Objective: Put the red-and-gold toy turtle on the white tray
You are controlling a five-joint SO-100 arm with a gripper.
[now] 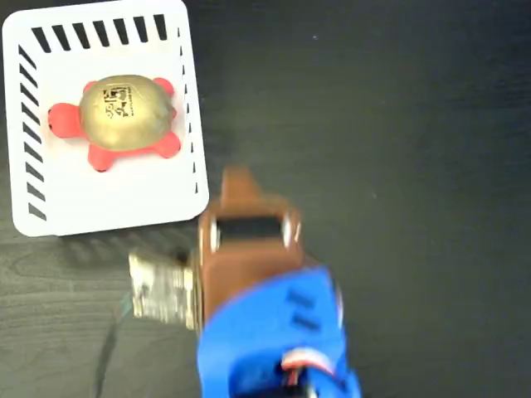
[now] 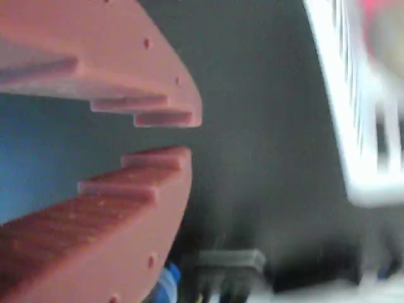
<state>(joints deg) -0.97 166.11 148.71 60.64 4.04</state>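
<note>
One arm on my feed, blue body w/ brown wrist section, coming up from the bottom edge of the fixed view over the dark wood-grain table (image 1: 415, 124). Its brown two-finger gripper (image 2: 165, 135) points up-frame, tip just right of the tray's lower right corner, not touching it as far as I can see.

Wrist view: both stepped brown fingers (image 2: 113, 208) fill the left side, tips nearly closed w/ only a thin gap left. Nothing between them, so gripper is empty and all but clenched.

Flat white rectangular tray w/ rounded corners and black slanted slots (image 1: 124, 199) sits up-left of the gripper; in wrist view its blurred slotted edge runs down the right side. Red-and-gold toy turtle (image 1: 124, 112), shiny gold domed shell w/ black square mark, red head and feet, rests on the tray's upper half, head toward the tray's left edge, well apart from the fingers.

Small grey board-like part (image 1: 162, 286) lies left of the arm.
</note>
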